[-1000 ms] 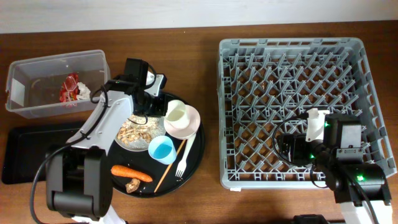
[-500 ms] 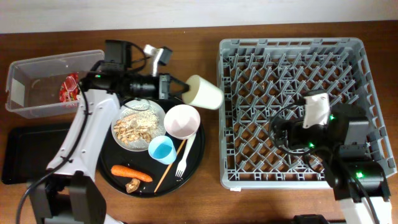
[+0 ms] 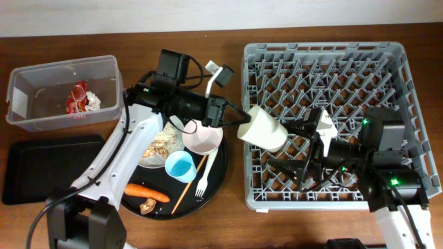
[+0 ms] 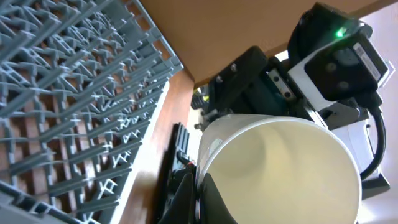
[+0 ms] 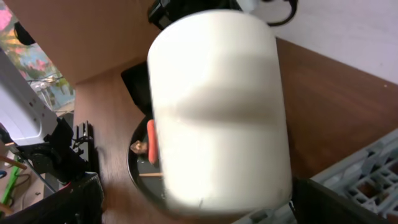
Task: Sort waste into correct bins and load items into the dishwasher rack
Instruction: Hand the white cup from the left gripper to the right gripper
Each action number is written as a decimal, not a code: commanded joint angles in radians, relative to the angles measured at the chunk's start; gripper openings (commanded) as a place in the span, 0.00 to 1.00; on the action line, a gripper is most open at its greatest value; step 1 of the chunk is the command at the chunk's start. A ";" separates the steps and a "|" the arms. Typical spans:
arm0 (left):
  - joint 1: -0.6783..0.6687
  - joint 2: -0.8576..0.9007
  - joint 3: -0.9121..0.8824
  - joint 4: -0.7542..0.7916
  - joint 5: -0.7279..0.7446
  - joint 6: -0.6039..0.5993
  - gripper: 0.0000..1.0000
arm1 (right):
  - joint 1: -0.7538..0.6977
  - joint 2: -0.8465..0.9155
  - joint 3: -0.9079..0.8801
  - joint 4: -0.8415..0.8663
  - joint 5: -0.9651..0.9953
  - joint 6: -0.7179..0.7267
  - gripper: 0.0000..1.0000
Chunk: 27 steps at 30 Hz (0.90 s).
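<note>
A grey rack (image 3: 387, 62) lies below, a pink bowl (image 3: 202, 136) nearby. The left pincer (image 3: 232, 117) clamps the cream cup (image 3: 263, 129); the right pincer (image 3: 300, 148) gapes wide beside it.

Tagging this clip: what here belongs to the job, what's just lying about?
Job: cream cup, grey pegged plastic rack, pink bowl, blue cup, white plastic fork, orange carrot, red wrapper, clear plastic tub, shallow black rectangular tray.
Lying about: large round black tray, wooden table.

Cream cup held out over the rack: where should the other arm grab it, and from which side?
Probably by its closed base end, coming from the dishwasher rack side. The cream cup hangs tilted on its side; the left gripper pinches the rim, so only the base half's round wall is free for fingers to straddle.
</note>
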<state>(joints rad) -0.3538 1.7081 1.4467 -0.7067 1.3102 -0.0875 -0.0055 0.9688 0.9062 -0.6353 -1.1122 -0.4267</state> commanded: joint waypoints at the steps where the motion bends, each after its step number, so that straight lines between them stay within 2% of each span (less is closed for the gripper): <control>1: -0.028 -0.001 0.009 0.003 0.029 -0.024 0.00 | 0.005 0.028 0.014 0.008 -0.033 -0.002 0.99; 2: -0.031 -0.001 0.009 0.003 0.029 -0.024 0.00 | 0.005 0.037 0.014 0.008 -0.043 0.002 0.99; 5: -0.032 -0.001 0.009 0.003 0.029 -0.024 0.00 | 0.005 0.048 0.014 0.010 -0.059 0.001 0.90; 10: -0.032 -0.001 0.009 0.003 0.029 -0.024 0.00 | 0.005 0.048 0.014 0.060 -0.059 0.025 0.86; 15: -0.032 -0.001 0.009 0.003 0.029 -0.024 0.00 | 0.005 0.048 0.014 0.082 -0.059 0.050 0.70; 21: -0.032 -0.001 0.009 0.004 0.029 -0.024 0.01 | 0.005 0.048 0.014 0.074 -0.059 0.050 0.65; 23: -0.032 -0.001 0.009 0.011 0.028 -0.024 0.12 | 0.005 0.048 0.014 0.067 -0.058 0.050 0.64; 25: -0.032 -0.001 0.009 0.018 0.021 -0.024 0.18 | 0.005 0.048 0.014 0.060 -0.058 0.050 0.64; 27: -0.032 -0.001 0.009 0.014 -0.061 -0.024 0.22 | 0.005 0.048 0.014 0.045 -0.046 0.051 0.64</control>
<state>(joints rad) -0.3851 1.7081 1.4467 -0.6933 1.3087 -0.1150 -0.0055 1.0164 0.9062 -0.5770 -1.1572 -0.3767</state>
